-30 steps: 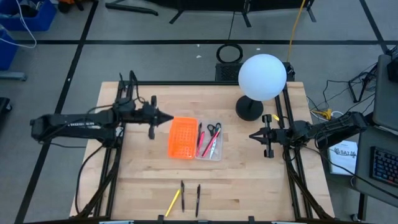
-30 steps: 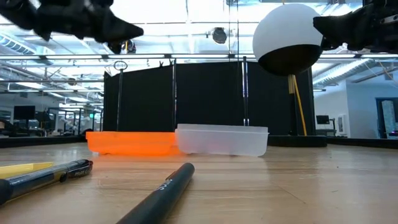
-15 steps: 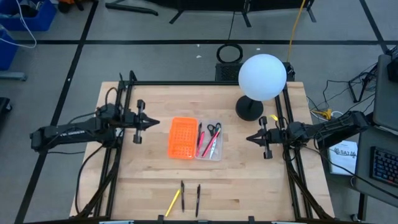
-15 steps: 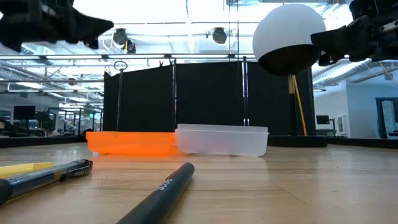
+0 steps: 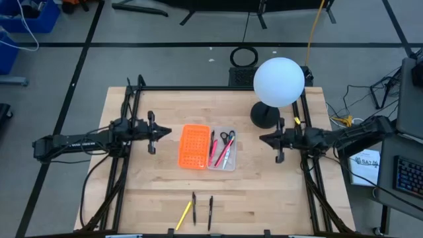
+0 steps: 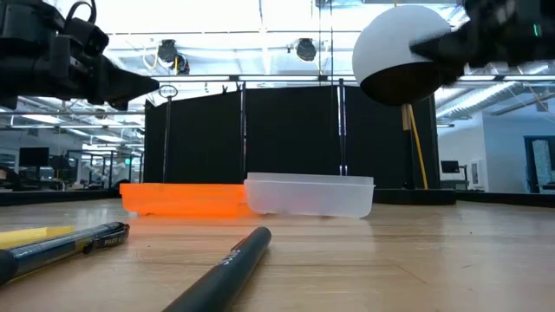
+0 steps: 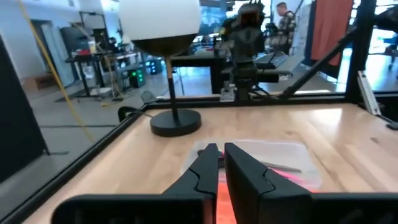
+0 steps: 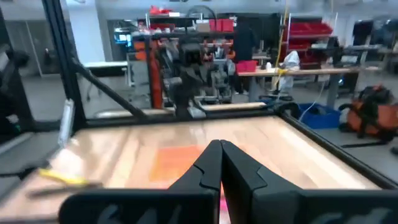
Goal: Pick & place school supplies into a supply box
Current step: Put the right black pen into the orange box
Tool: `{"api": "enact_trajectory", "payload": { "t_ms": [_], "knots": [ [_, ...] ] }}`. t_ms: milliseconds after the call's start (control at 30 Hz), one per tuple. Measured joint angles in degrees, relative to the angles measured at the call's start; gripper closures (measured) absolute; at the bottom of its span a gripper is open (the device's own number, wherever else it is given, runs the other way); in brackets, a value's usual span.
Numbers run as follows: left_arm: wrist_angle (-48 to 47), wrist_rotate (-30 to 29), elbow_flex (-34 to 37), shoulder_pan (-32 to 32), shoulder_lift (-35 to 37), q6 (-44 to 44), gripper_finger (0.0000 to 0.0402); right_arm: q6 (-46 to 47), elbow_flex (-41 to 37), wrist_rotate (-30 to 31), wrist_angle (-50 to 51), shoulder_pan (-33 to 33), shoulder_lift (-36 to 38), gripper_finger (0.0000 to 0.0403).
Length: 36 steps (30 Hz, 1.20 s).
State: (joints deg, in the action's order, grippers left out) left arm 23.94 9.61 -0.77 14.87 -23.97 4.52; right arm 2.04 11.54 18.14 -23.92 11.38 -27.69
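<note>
Left gripper (image 5: pixel 166 131) back from orange tray; right gripper (image 5: pixel 264 139) slightly nearer centre.

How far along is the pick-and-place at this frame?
Partly done: the scissors and red pens lie in the supply box. Nothing is in hand; the left gripper is starting to open and the right gripper is shut on nothing. Left: two black pens and a yellow pencil at the table's front edge.

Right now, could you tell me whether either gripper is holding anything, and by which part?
Nothing is held: the left gripper and right gripper both hang above the table with fingers empty.
</note>
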Motion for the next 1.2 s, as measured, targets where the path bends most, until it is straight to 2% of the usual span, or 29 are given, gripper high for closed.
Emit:
{"api": "enact_trajectory", "payload": {
  "t_ms": [100, 267, 333, 533, 633, 767, 933, 1067, 1200],
  "knots": [
    [-0.6, -0.6, 0.2, 0.0, 0.0, -0.7, 0.0360, 3.6, 9.9, 0.0, 6.8, 0.1, -7.1, 0.0403],
    [-4.5, -0.7, 0.2, 0.0, 0.0, -0.5, 0.0358, 6.2, 27.9, -0.2, 16.5, 3.8, -26.0, 0.0403],
    [-5.9, -1.0, 0.2, 0.0, -0.4, 0.3, 0.0358, 8.9, 36.7, -0.2, 23.9, 5.2, -33.8, 0.0403],
    [-6.6, -2.7, 0.2, 0.0, -0.4, 1.2, 0.0358, 24.1, 63.7, -1.0, 49.2, 9.6, -56.6, 0.0403],
    [-6.6, -2.7, 0.2, 0.0, -0.4, 1.2, 0.0358, 31.0, 76.2, -4.8, 54.7, 12.5, -66.8, 0.0403],
    [-7.8, -2.7, 0.2, 0.0, -0.4, 0.9, 0.0357, 41.8, 88.9, -5.1, 56.9, 16.0, -78.1, 0.0403],
    [-12.6, -4.8, 0.2, 0.0, -0.4, -0.1, 0.0357, 60.5, 95.7, -7.6, 56.1, 19.0, -86.4, 0.0403],
    [-12.3, -12.1, 0.2, 0.0, -0.4, -1.6, 0.0357, 75.6, 95.8, -8.4, 54.4, 21.1, -91.6, 0.0403],
    [-12.6, -14.2, 0.2, 0.0, -0.4, -4.7, 0.0357, 87.3, 95.8, -7.7, 56.4, 21.7, -96.2, 0.0403]
  ]
}}
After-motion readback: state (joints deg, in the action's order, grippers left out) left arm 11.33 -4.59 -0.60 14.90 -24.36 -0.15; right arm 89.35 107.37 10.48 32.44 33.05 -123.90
